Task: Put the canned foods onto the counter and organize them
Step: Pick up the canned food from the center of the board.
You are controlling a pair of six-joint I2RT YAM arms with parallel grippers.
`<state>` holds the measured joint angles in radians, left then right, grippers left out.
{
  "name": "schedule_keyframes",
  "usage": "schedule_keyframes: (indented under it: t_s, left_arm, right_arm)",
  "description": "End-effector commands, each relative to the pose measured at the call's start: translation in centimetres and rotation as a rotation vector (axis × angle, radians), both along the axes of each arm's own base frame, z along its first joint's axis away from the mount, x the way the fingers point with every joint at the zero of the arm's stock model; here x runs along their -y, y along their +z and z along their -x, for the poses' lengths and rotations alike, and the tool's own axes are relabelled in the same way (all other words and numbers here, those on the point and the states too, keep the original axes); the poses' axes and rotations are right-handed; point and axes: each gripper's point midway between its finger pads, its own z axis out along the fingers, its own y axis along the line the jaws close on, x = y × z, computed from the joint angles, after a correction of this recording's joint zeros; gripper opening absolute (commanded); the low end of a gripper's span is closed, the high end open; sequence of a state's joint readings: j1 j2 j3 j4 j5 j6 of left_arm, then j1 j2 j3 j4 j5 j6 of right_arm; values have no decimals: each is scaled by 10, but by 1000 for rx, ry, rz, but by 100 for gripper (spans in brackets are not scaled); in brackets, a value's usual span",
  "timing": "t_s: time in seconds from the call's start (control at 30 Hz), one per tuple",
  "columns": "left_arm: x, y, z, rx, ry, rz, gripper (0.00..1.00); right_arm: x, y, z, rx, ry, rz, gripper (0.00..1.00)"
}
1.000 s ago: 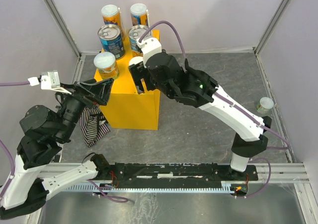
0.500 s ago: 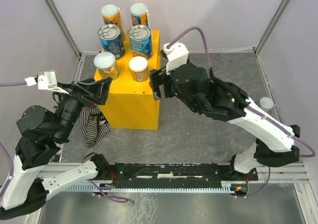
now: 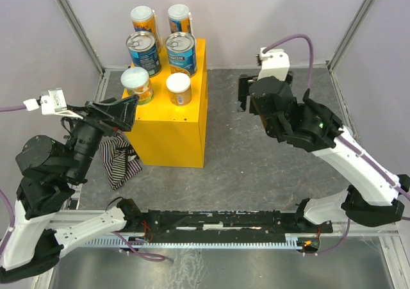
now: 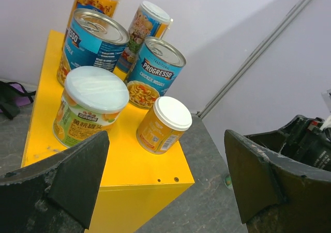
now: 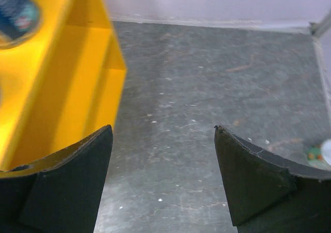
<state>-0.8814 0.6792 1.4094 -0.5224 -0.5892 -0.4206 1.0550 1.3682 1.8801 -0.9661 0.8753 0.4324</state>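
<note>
While six cans (image 3: 179,88) stand on the yellow bench (image 3: 170,135), left gripper (image 4: 166,140) and right gripper (image 5: 163,129) both hover beside it, fingers (image 4: 67,179) wide open, holding nothing

1. The top view looks steeply down from high behind the near edge. It is far enough off to take in the whole scene, with the yellow surface (image 3: 173,132) and cans (image 3: 181,50) at the upper left.
2. The left wrist view sits low and close and faces the cans past the left fingers (image 4: 67,181).
3. The right wrist view tilts down at the grey surface (image 5: 207,88) between the right fingers (image 5: 258,176).
4. All three views share the yellow surface. Only the top and left wrist views share all six cans.
</note>
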Motion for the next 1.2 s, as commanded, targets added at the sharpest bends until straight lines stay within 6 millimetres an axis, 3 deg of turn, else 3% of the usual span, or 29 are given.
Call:
schedule_keyframes:
  t_s: [0.0,0.23,0.5,0.8,1.17]
  left_arm:
    - [-12,14,0,25,50,14,98]
    - [-18,10,-1,8,79,-24,99]
    - [-18,14,-11,-9,124,-121,99]
    - [-15,15,-23,-18,166,-218,99]
    - [-6,6,-39,-35,200,-378,99]
  right_arm:
    - [48,-10,-10,-32,-138,-44,87]
    - [113,-39,-26,-96,-314,-60,88]
    - [168,-82,-47,-208,-448,-125,89]
    - [152,-56,-65,-157,-351,-150,88]
    - [164,-57,-79,-164,-379,-69,89]
